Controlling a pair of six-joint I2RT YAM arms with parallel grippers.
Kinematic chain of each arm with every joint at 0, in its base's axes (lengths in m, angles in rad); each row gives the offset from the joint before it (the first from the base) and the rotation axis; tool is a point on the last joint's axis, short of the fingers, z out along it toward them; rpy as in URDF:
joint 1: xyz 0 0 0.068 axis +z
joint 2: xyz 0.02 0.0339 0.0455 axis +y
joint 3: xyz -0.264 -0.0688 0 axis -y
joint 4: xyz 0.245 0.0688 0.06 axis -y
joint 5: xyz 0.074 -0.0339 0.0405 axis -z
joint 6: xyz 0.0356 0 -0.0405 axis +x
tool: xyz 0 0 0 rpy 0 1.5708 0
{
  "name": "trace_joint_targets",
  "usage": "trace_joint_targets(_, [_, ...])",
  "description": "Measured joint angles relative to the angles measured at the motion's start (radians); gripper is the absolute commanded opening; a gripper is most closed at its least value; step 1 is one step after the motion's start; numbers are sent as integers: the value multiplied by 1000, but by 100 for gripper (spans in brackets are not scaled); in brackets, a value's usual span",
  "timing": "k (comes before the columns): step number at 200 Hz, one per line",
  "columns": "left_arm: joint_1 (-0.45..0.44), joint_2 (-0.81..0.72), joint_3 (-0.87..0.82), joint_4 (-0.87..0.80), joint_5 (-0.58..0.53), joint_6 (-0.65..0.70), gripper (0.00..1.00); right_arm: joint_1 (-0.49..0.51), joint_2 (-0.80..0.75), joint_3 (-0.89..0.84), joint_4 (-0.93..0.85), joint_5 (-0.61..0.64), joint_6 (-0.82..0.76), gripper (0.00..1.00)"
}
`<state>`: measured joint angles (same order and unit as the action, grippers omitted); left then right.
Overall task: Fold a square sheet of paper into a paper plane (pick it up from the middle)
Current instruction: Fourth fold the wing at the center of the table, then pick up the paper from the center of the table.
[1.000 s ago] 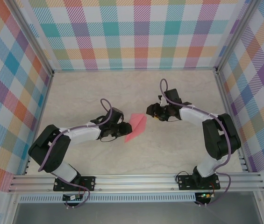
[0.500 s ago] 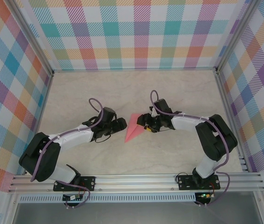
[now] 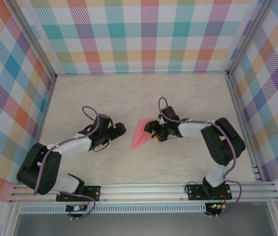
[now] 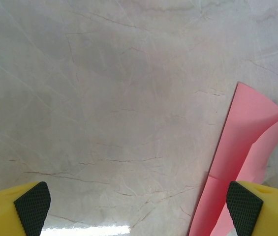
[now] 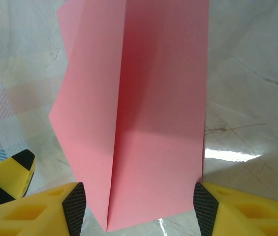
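My left jaws had just let go and sprung wide, backing off to the left in the top view. That left the half-folded sheet of paper (image 3: pixel 141 133) free on the tabletop (image 3: pixel 188 98), mid-frame. In my left wrist view the sheet (image 4: pixel 249 147) sat lower right, outside the gap. My right jaws had moved in instead — spread, straddling the sheet (image 5: pixel 139 123) at the bottom of the frame, with no visible pinch. The next fold fell to the right side, I judged.
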<state>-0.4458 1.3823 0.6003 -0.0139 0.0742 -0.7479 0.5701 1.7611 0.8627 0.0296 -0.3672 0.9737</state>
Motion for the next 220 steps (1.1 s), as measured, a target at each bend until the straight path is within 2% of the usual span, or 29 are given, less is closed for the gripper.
trace_joint_targets(55, [30, 0, -32, 69, 76, -15, 96, -5, 17, 30, -42, -11, 13, 60])
trace_joint_targets(119, [37, 1, -35, 103, 126, -26, 96, -7, 25, 43, -69, -8, 14, 52])
trace_joint_targets(174, [37, 0, -43, 98, 138, -26, 96, 10, -10, 38, -61, 58, 5, 56])
trace_joint_targets(220, [37, 0, -43, 98, 146, -26, 96, 20, -30, 61, -40, 67, -19, 53])
